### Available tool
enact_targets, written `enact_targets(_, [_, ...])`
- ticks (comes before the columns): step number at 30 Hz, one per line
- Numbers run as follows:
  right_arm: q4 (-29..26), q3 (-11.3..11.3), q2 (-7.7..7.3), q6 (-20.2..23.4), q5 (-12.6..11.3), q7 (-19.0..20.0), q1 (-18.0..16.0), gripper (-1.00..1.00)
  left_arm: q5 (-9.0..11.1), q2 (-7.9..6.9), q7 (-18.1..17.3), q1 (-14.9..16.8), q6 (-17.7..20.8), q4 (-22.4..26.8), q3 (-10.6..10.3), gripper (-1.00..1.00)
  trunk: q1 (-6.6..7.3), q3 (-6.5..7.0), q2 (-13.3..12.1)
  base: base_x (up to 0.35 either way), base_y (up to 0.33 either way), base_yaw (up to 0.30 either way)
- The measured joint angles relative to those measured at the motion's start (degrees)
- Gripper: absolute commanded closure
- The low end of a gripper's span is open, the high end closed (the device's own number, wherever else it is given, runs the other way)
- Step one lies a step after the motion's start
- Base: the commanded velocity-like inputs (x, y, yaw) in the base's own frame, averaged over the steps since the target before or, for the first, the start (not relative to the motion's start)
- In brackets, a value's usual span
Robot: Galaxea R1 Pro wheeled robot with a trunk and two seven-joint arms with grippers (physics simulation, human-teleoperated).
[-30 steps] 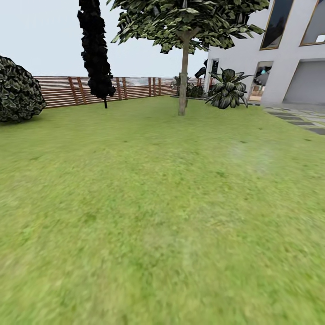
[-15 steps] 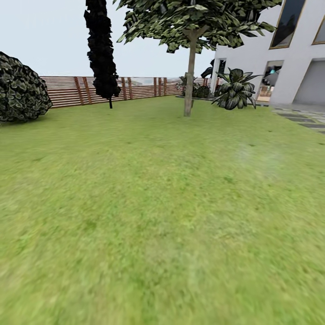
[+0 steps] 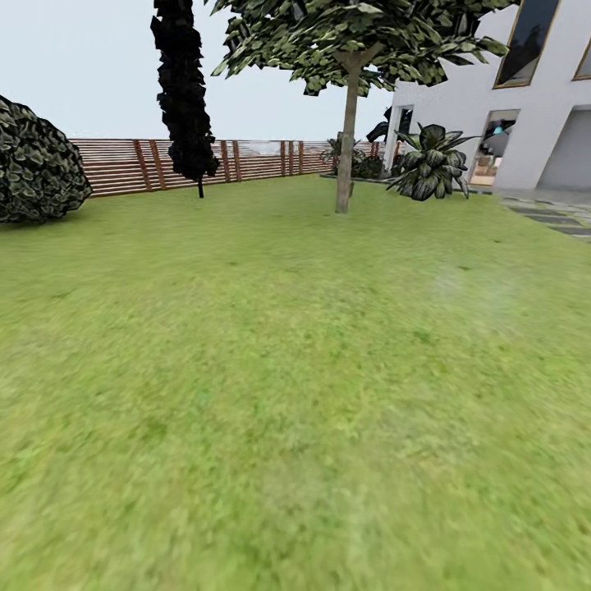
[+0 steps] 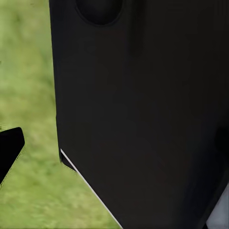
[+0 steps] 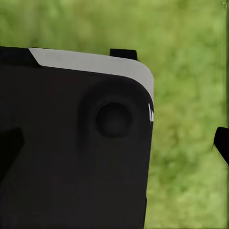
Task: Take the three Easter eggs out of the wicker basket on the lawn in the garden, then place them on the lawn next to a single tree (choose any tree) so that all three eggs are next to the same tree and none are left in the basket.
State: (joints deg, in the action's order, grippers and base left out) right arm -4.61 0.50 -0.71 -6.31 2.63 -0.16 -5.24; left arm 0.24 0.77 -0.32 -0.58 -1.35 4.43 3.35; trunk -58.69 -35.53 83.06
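The robot looks out over a broad stretch of lawn (image 3: 295,386) with no basket and no eggs in sight, so where they lie from either hand cannot be told. The likeliest goal is the tree (image 3: 348,139), its pale trunk upright at the far edge of the grass, a little right of centre and well off. A dark cypress (image 3: 182,90) stands further left before a slatted wooden fence (image 3: 246,160), a round bush (image 3: 37,164) sits at far left, and a white house (image 3: 509,107) with a spiky palm (image 3: 431,164) beside it closes the right. The wrist cameras give what the head view does not — a close look straight down: each has dark robot casing (image 4: 143,109) across it with blurred grass behind. Whether either hand is apart, together or clamped on an egg I cannot tell. My guess is that the robot is standing almost still in the garden.
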Motion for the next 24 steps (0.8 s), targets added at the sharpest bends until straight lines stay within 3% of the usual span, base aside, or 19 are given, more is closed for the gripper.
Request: enact_targets(24, [0.0, 0.0, 0.0, -0.2, 0.0, 0.0, 0.0, -1.0, 0.0, 0.0, 0.0, 0.0, 0.0, 0.0, 0.1, -1.0, 0.0, 0.0, 0.0, 0.339, 0.0, 0.0])
